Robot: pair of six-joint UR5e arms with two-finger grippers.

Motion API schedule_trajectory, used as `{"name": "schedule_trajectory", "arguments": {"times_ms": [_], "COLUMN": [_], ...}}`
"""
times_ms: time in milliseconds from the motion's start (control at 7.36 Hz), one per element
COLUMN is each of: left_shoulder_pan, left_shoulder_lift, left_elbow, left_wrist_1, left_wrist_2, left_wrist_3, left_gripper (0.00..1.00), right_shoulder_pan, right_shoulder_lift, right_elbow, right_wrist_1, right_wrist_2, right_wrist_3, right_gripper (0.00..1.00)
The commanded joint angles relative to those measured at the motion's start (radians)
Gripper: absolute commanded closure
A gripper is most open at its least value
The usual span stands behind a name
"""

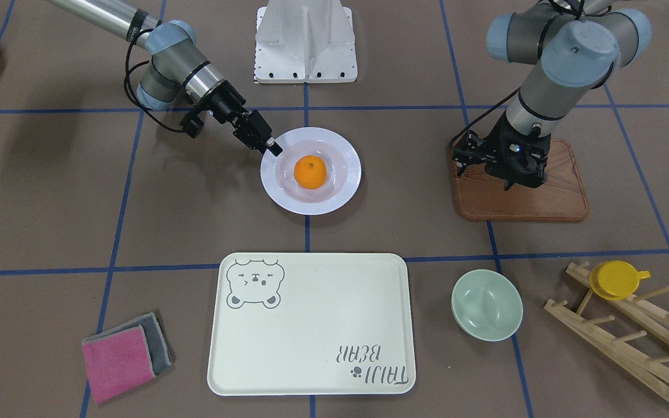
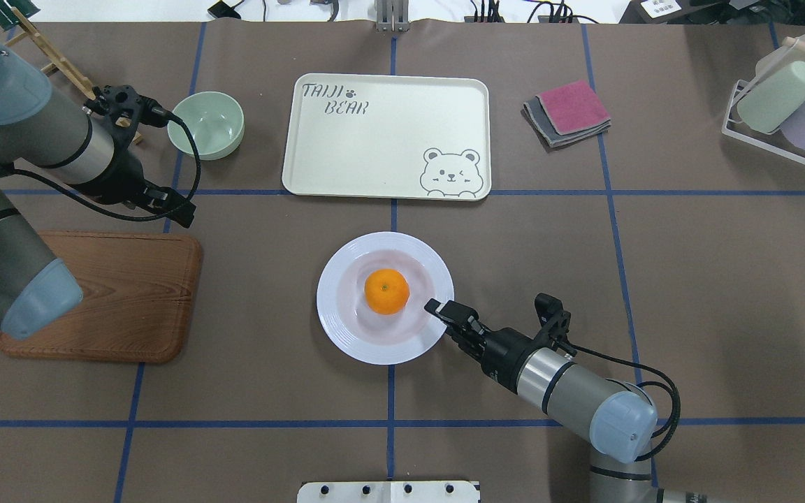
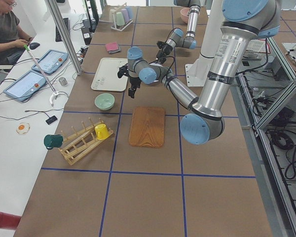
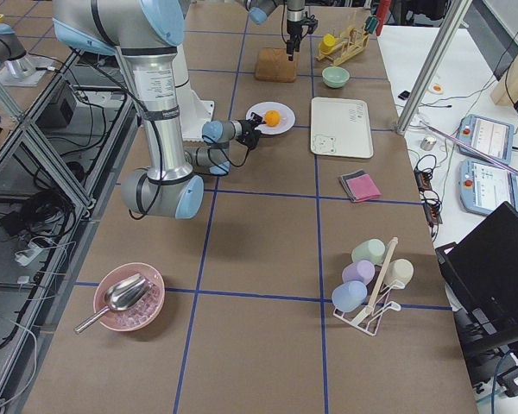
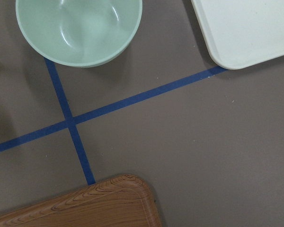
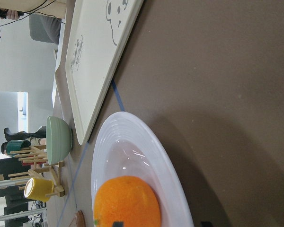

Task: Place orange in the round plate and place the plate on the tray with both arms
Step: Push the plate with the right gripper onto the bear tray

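The orange [image 1: 310, 172] [image 2: 386, 291] lies in the middle of the white round plate [image 1: 340, 191] [image 2: 346, 335], which rests on the table on the robot's side of the cream tray [image 1: 311, 325] [image 2: 374, 140]. My right gripper [image 1: 275, 148] [image 2: 434, 306] is at the plate's rim, tilted low and open. In the right wrist view its two dark tips sit apart on either side of the rim, with the orange [image 6: 125, 203] close ahead. My left gripper [image 1: 509, 180] [image 2: 182, 215] hangs over the far edge of the wooden board, open and holding nothing.
A brown wooden board [image 1: 567, 197] lies under the left arm. A pale green bowl [image 1: 486, 305] stands beside the tray. Also on the table: a wooden rack with a yellow cup [image 1: 616, 278], folded pink and grey cloths [image 1: 119, 354] and a cup rack [image 2: 787, 105].
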Motion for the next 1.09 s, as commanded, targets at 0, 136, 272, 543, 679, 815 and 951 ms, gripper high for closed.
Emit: {"name": "schedule_trajectory", "arguments": {"times_ms": [0,136,272,543,679,815,951], "left_shoulder_pan": [0.000,0.000,0.000,0.002,0.002,0.002,0.002], "left_shoulder_lift": [0.001,-0.001,-0.001,-0.001,-0.001,-0.001,-0.001], "left_elbow": [0.002,0.002,0.002,0.002,0.002,0.001,0.001], "left_wrist_1": [-0.001,-0.001,0.001,0.001,0.001,0.001,-0.001], "left_wrist_2": [0.000,0.000,0.000,0.000,0.000,0.000,0.000], "left_wrist_3": [0.000,0.000,0.000,0.000,0.000,0.000,0.000], "left_gripper": [0.00,0.00,0.00,0.00,0.00,0.00,0.00], "right_shoulder_pan": [0.000,0.000,0.002,0.017,0.016,0.025,0.032], "right_shoulder_lift": [0.002,0.003,0.005,0.031,0.039,0.063,0.077], "right_elbow": [-0.002,-0.002,0.000,0.003,0.006,0.014,0.018], "right_wrist_1": [0.000,0.000,0.002,0.003,0.005,0.006,0.009], "right_wrist_2": [0.000,0.000,0.001,-0.002,-0.038,-0.069,-0.113], "right_wrist_3": [0.004,0.004,0.004,0.002,-0.002,-0.004,-0.010], "right_gripper": [0.61,0.76,0.96,1.00,1.00,1.00,1.00]}}
